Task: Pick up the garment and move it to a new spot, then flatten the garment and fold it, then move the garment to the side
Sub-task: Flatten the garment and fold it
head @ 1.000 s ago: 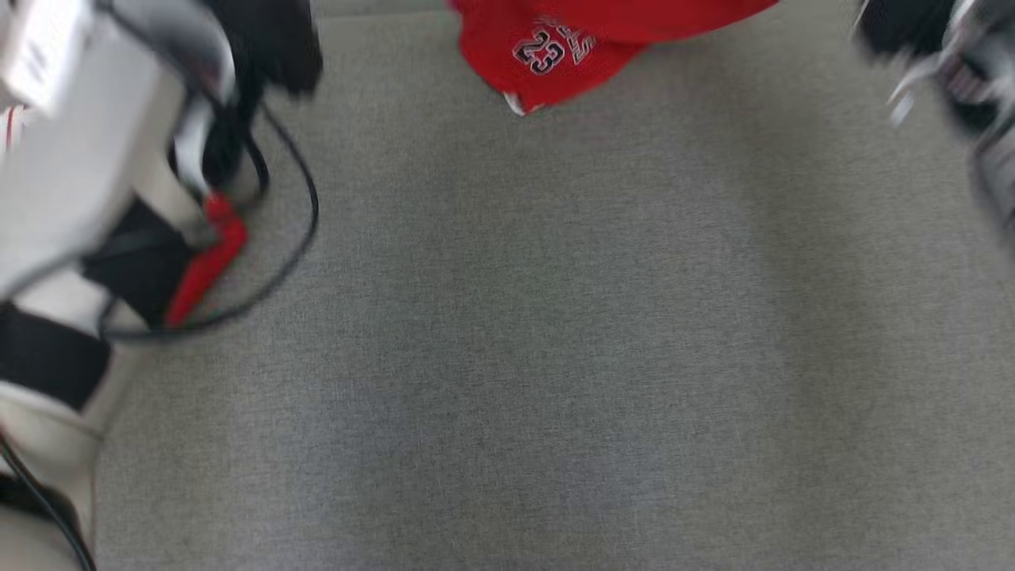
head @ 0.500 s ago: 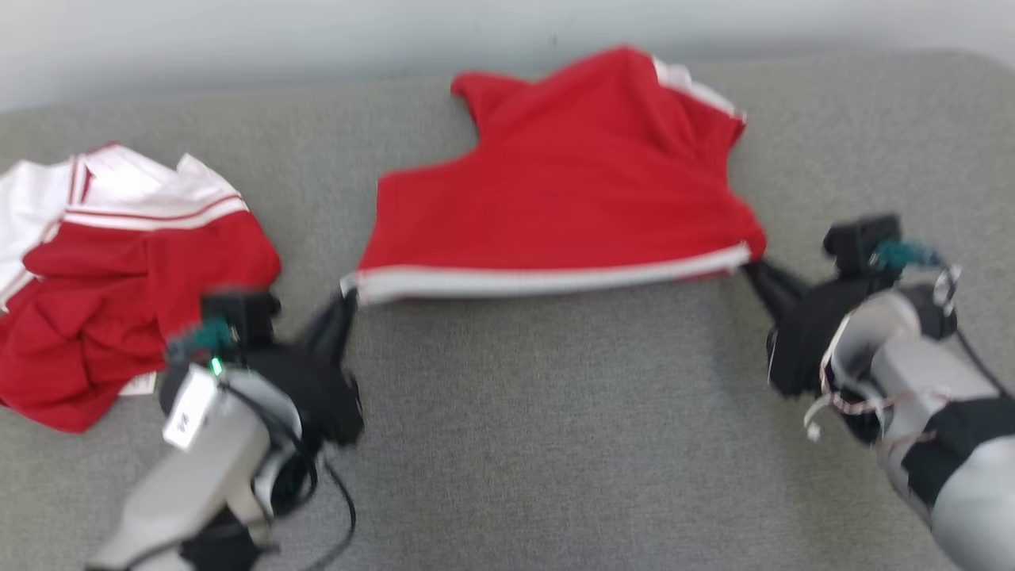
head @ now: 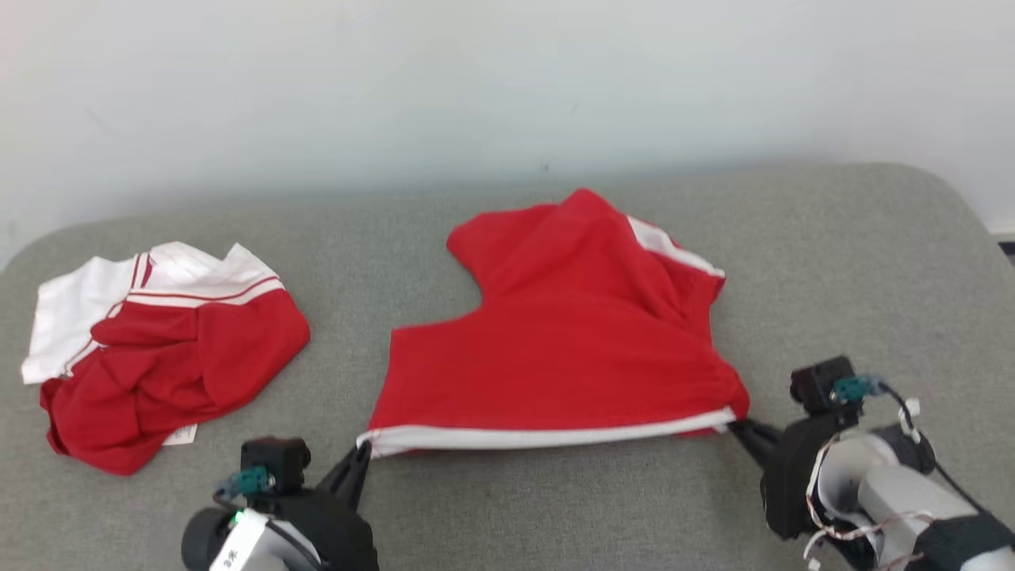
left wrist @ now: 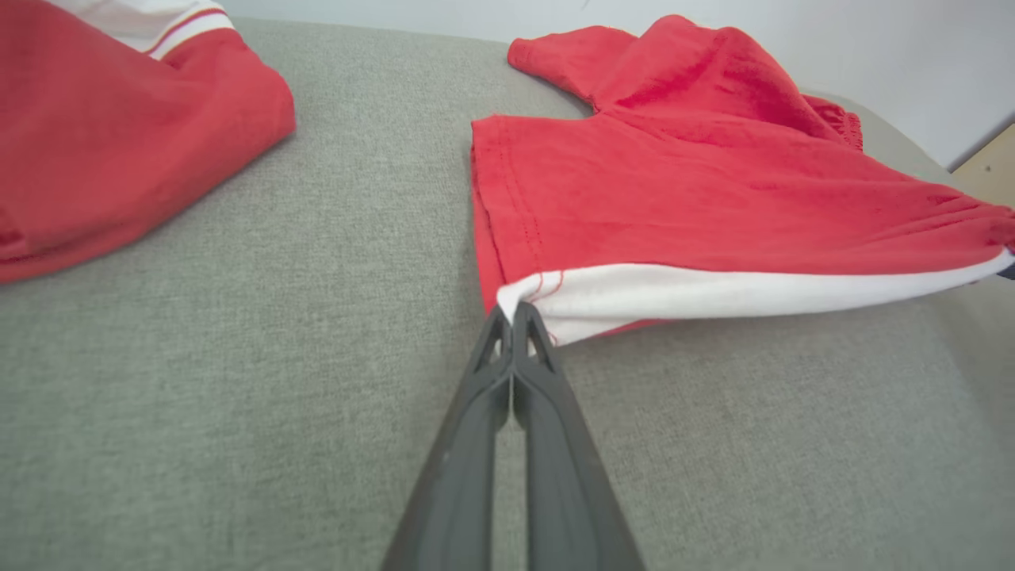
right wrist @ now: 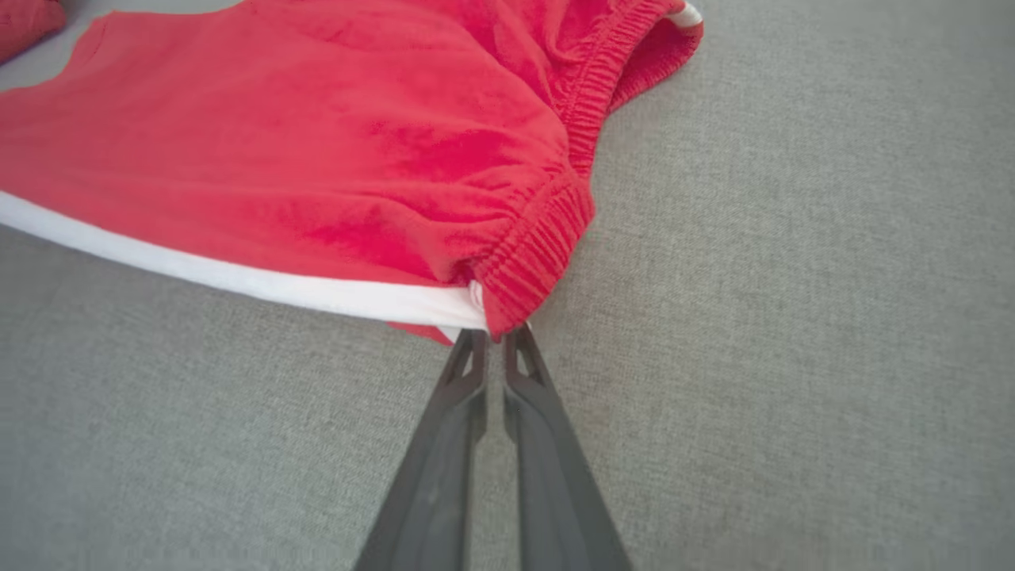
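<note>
**Status.** The red garment [head: 555, 357] lies at the centre of the grey fabric surface [head: 555, 507]. Its white-trimmed near edge [head: 547, 436] is stretched between both claws. The left claw [left wrist: 514, 313] is pressed together on the left corner of the trim. The right claw [right wrist: 492, 337] pinches the opposite corner, beside the elastic waistband [right wrist: 539, 246]. The far part of the garment is bunched and lapped over itself.

**Hazards.**
1. Slip. Each claw holds only a thin bite of cloth at its fingertips. Excess tension between the claws is likely to pull a corner free.
2. Uneven pull. If one claw leads, the cloth is likely to skew and the far bunching to set as creases.
3. Interference. A second red-and-white garment [head: 174, 357] lies well apart to the left. A leftward drag could reach it.
</note>
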Robot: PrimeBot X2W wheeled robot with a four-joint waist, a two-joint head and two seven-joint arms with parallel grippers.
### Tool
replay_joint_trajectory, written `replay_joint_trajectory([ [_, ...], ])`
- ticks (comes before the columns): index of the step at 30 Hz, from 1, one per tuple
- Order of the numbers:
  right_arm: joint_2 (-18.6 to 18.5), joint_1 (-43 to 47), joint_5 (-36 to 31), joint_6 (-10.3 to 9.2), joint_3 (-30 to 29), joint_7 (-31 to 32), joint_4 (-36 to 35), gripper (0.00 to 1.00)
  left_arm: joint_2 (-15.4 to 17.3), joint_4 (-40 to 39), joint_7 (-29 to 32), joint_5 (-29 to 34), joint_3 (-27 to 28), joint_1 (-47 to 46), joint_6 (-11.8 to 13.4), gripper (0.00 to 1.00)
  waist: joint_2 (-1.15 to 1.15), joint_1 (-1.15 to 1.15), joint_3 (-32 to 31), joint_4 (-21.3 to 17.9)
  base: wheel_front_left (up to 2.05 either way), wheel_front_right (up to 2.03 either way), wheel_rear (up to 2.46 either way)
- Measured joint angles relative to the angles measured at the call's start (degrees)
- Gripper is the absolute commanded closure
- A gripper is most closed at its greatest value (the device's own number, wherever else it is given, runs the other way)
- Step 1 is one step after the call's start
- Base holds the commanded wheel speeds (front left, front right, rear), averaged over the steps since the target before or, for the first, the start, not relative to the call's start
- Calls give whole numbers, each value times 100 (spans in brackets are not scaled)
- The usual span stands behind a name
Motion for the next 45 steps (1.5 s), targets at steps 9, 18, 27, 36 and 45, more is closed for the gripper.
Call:
replay_joint_trajectory([
  [9, -53, 282, 138, 0, 153, 582, -321, 100, 100, -425, 105, -93, 19, 316, 94, 100, 0, 2, -133, -19, 0, 0, 0],
  [18, -11, -926, 126, 0, 424, 1979, -256, 100, 274, -437, 1296, -172, -156, -867, -270, 100, 0, 3, 306, -54, 0, 0, 0],
  [27, 233, -4287, -114, -26, -243, 2114, 54, 100, 138, -21, 1673, -250, 875, -4075, -390, 100, 1, 4, 1001, -68, 0, 0, 0],
  [36, -148, -5304, -1298, -20, -434, -873, -580, 100, -224, -490, -41, 626, 1261, -5349, -42, 100, 2, 4, 1746, 6, 0, 0, 0],
  [45, -256, -3990, -1118, -10, -116, -1667, -156, 100, -27, -103, -18, 358, 933, -3955, -361, 100, 3, 4, 2463, 131, 0, 0, 0],
])
